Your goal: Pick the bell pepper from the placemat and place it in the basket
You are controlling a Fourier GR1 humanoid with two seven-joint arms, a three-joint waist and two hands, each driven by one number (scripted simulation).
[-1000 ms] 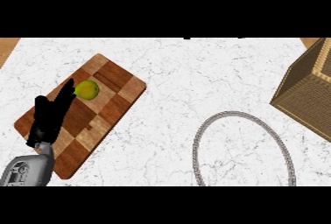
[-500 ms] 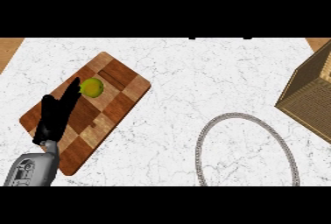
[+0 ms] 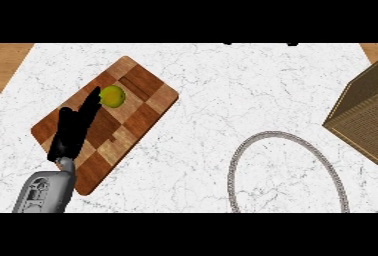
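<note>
Your left hand [image 3: 74, 129] enters from the lower left of the head view on its grey forearm [image 3: 46, 191] and lies over the placemat [image 3: 140, 107], a rectangular mat of light and dark brown wooden checks set at a slant on the white marble counter [image 3: 214, 80]. Its black fingers [image 3: 90, 102] are stretched out nearly straight, pointing up and to the right; they curl round nothing and carry nothing. You see the fingertips just beside the bell pepper [image 3: 113, 96], at its upper left edge; whether they touch it cannot be told. That bell pepper, small, round and yellow-green, rests on the upper part of the placemat, on the checks near its far corner.

Well apart from the hand, at the lower right of the view, there is a grey woven oval ring with marble visible inside it; its near edge runs out of view. Farther right, the basket, a tan woven box [image 3: 360, 117], is cut off by the view's edge. Strips of wooden surface [image 3: 13, 57] appear beyond the counter's upper corners.
</note>
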